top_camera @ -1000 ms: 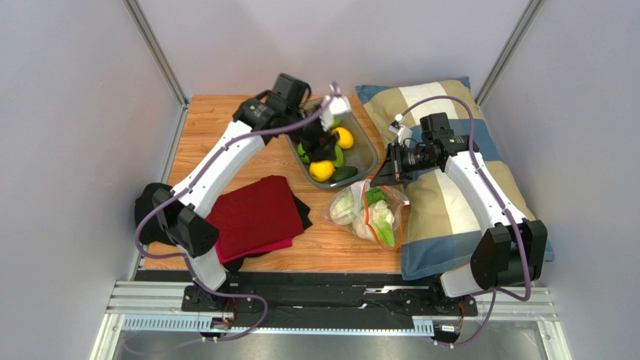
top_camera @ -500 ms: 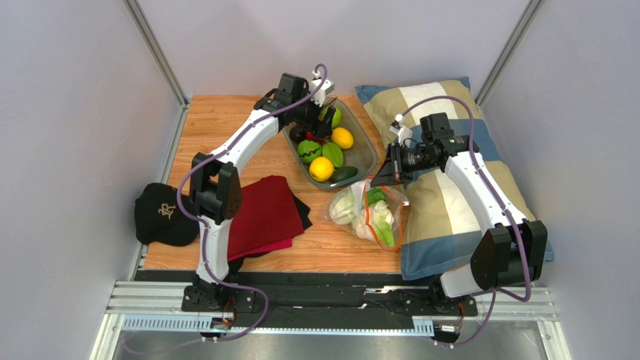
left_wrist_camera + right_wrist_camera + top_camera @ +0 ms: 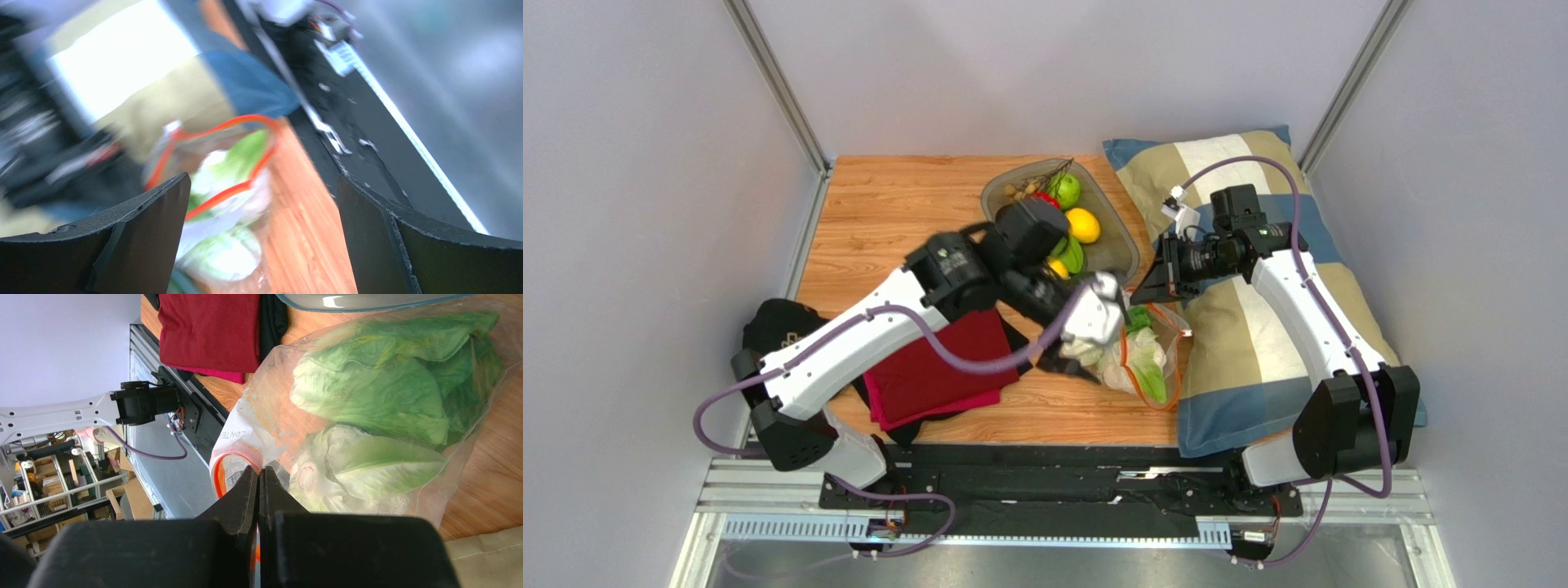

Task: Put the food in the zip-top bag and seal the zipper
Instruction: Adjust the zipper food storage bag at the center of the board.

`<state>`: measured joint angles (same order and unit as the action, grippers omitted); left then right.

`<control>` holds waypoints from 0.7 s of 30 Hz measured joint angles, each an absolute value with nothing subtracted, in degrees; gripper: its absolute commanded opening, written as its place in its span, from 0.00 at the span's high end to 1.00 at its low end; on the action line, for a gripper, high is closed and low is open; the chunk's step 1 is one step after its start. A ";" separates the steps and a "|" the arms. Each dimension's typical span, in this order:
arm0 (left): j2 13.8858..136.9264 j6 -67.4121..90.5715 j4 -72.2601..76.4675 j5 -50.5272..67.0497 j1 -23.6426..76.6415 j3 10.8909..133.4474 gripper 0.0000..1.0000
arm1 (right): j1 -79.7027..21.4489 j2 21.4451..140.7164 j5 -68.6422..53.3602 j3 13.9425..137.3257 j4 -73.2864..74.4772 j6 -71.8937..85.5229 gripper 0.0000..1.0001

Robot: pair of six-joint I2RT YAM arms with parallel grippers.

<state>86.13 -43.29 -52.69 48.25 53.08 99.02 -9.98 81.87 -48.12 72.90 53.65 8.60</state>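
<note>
Right gripper (image 3: 259,478) clamped on mouth of crinkly clear plastic bag (image 3: 1143,361), wooden worktop (image 3: 891,196) right edge; left gripper (image 3: 261,202) spread wide above bag.

The left arm (image 3: 891,321) reaches across above the clear bag (image 3: 1149,361) of green leaves. The right gripper (image 3: 1145,289) touches the bag's far edge, beside the pillow (image 3: 1259,349).

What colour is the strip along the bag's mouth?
The zipper strip is red-orange, clearest in the left wrist view.
</note>
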 measured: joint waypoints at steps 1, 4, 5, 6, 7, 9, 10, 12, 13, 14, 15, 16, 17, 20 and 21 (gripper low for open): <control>86.50 -46.13 -54.85 46.70 56.75 99.11 0.05 | -9.98 81.87 -47.99 72.90 53.58 8.62 1.00; 91.02 -53.01 -60.25 41.19 62.19 99.77 0.09 | -9.98 81.87 -47.59 72.77 53.28 8.80 1.00; 93.38 -54.72 -61.60 39.38 63.05 100.51 0.09 | -9.98 81.87 -47.53 72.66 53.12 8.80 1.00; 95.90 -56.27 -62.37 37.58 63.75 101.30 0.11 | -9.98 81.87 -47.42 72.49 52.99 8.82 1.00; 98.45 -57.65 -63.02 35.90 64.29 102.15 0.11 | -9.98 81.89 -47.37 72.34 52.88 8.84 1.00; 103.15 -59.70 -63.94 32.88 65.12 104.09 0.11 | -9.98 81.97 -47.27 72.25 52.88 8.84 1.00; 104.88 -60.34 -64.05 31.70 65.39 104.75 0.11 | -9.98 82.04 -47.16 72.25 52.86 8.84 1.00; 107.94 -61.19 -64.20 29.19 66.00 106.26 0.14 | -10.00 82.08 -46.98 72.25 52.84 8.82 1.00; 108.97 -61.47 -64.14 27.99 66.17 106.63 0.15 | -10.00 82.11 -46.94 72.25 52.86 8.80 1.00; 109.65 -61.71 -63.90 26.87 66.30 106.74 0.16 | -10.00 82.11 -46.89 72.25 52.88 8.78 1.00; 110.15 -62.00 -63.88 25.65 66.39 106.74 0.17 | -10.00 82.11 -46.85 72.25 52.86 8.73 1.00; 110.54 -62.41 -63.94 24.18 66.43 106.74 0.20 | -10.00 82.13 -46.81 72.25 52.90 8.67 1.00; 110.72 -62.65 -64.03 23.38 66.46 106.67 0.23 | -10.00 82.21 -46.81 72.27 52.97 8.45 1.00; 110.61 -64.03 -64.51 20.34 66.39 105.60 0.59 | -10.00 82.81 -46.78 72.31 53.49 7.64 1.00; 110.59 -64.64 -64.69 19.44 66.41 104.90 0.81 | -10.00 83.13 -46.78 72.42 53.89 7.27 1.00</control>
